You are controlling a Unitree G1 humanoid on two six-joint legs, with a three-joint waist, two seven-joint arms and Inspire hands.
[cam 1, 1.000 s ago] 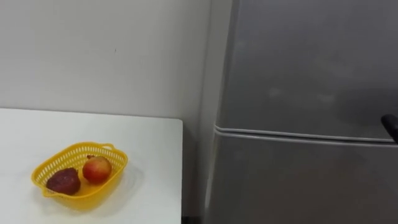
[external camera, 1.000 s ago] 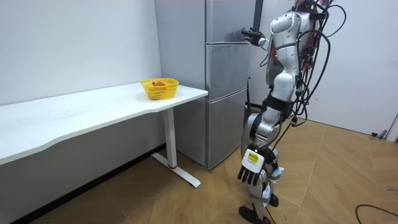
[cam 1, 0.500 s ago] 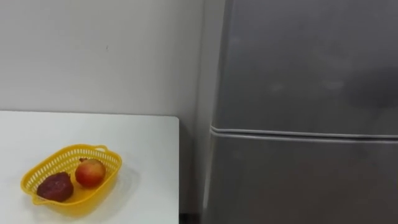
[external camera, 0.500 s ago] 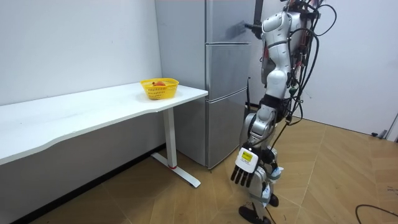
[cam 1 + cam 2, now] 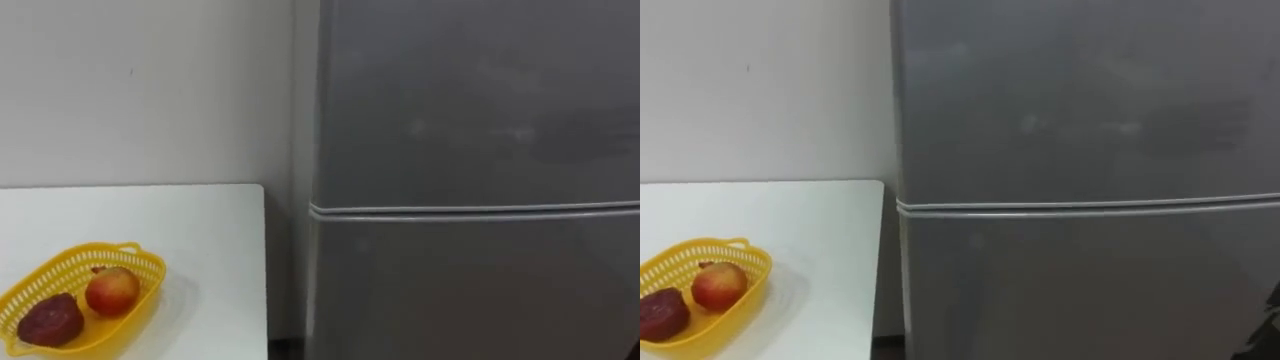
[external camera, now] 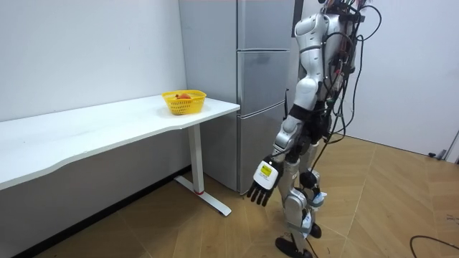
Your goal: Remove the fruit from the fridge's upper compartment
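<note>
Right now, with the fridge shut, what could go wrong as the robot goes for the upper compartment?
1. The robot stands close to the upper fridge door; swung open, it may strike the robot's body.
2. The yellow basket sits near the fridge end of the white table; a reaching arm might knock it.

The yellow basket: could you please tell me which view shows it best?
The left eye view: the yellow basket is large, nearly whole, both fruits distinct. The right eye view cuts off more of it; the room view shows it whole but tiny.
</note>
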